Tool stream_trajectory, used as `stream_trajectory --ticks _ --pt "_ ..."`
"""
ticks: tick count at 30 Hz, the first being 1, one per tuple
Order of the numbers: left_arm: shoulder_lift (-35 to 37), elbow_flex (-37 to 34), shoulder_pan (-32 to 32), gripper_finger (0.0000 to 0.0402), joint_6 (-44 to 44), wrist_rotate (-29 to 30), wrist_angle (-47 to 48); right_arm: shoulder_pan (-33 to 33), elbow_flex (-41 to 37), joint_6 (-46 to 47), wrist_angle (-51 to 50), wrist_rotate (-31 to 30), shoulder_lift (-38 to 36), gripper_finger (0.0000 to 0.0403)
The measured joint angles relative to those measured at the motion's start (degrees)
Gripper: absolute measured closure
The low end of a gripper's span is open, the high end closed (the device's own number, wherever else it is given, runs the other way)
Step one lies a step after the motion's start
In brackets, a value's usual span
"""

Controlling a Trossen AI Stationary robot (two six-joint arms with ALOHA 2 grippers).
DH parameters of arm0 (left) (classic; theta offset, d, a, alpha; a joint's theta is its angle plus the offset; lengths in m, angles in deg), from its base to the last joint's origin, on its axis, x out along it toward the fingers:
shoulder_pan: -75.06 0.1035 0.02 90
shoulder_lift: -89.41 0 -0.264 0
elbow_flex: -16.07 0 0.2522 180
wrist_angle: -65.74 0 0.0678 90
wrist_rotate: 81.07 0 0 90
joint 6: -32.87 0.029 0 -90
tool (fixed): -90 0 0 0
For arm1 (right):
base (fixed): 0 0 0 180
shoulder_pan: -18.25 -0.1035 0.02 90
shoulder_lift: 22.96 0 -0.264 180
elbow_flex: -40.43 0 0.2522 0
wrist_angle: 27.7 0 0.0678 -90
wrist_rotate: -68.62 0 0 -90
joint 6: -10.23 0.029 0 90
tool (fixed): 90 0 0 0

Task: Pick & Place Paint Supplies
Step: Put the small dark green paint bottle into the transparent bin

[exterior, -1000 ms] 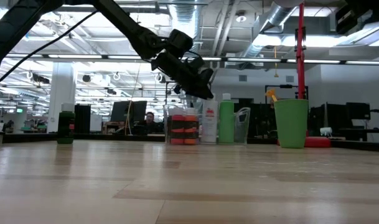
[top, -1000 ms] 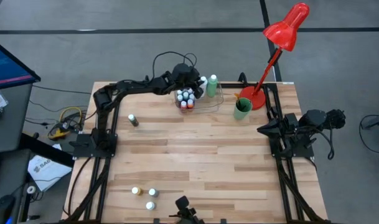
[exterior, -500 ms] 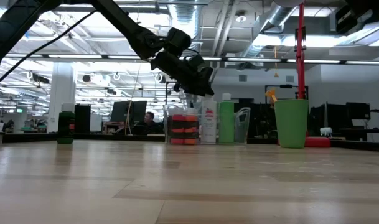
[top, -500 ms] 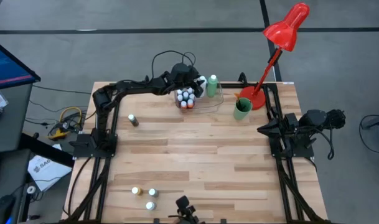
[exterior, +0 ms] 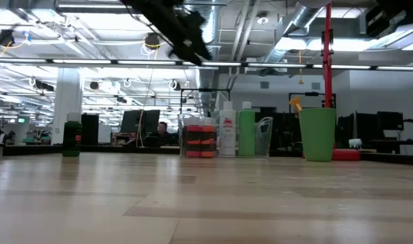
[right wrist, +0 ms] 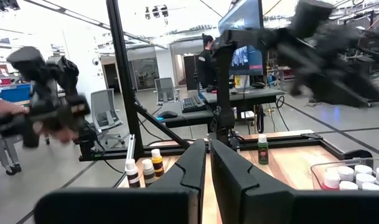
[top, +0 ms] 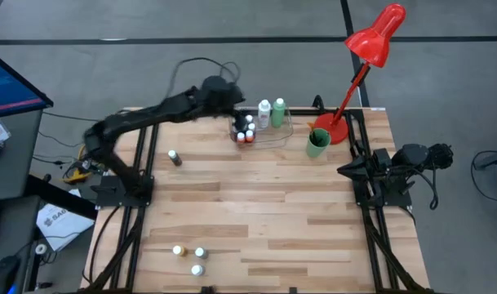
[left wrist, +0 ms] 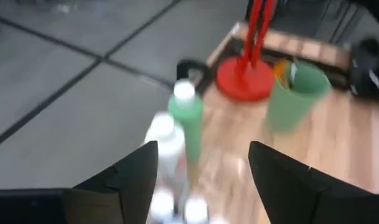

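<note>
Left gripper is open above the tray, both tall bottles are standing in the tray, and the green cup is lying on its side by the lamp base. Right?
Not quite. The green cup stands upright, as the low view shows. The rest holds.

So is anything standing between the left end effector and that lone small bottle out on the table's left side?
Nothing visible. The left end effector is open, above the clear tray, and only bare wood lies between it and the lone small bottle.
</note>
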Motion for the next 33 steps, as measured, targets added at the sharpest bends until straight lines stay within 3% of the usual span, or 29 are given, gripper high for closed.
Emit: stream_trajectory --ticks 5,9,15,22,27,33 --pt "12.12 -0.14 -2.07 0.0168 -4.28 13.47 24.85 -0.01 0.0 0.0 0.0 0.0 -0.01 0.0381" --pt "21.65 -6.01 -1.72 0.0179 -14.01 19.21 33.83 0.0 0.0 0.0 -0.01 0.0 -0.02 0.0381" --pt "36.45 -24.02 -1.57 0.0189 -20.77 19.28 33.49 0.0 0.0 -0.01 -0.02 0.0 -0.01 0.0381" --pt "49.33 -42.05 -1.57 0.0161 -30.26 20.84 28.52 0.01 0.0 -0.01 -0.02 0.0 -0.01 0.0381" --pt "52.02 -48.25 -1.57 0.0141 -33.13 20.83 28.4 0.01 0.0 -0.02 -0.02 0.0 -0.02 0.0381" --pt "52.26 -50.27 -1.64 0.0136 -33.61 19.16 26.33 0.0 0.0 -0.02 -0.02 0.0 0.0 0.0381"
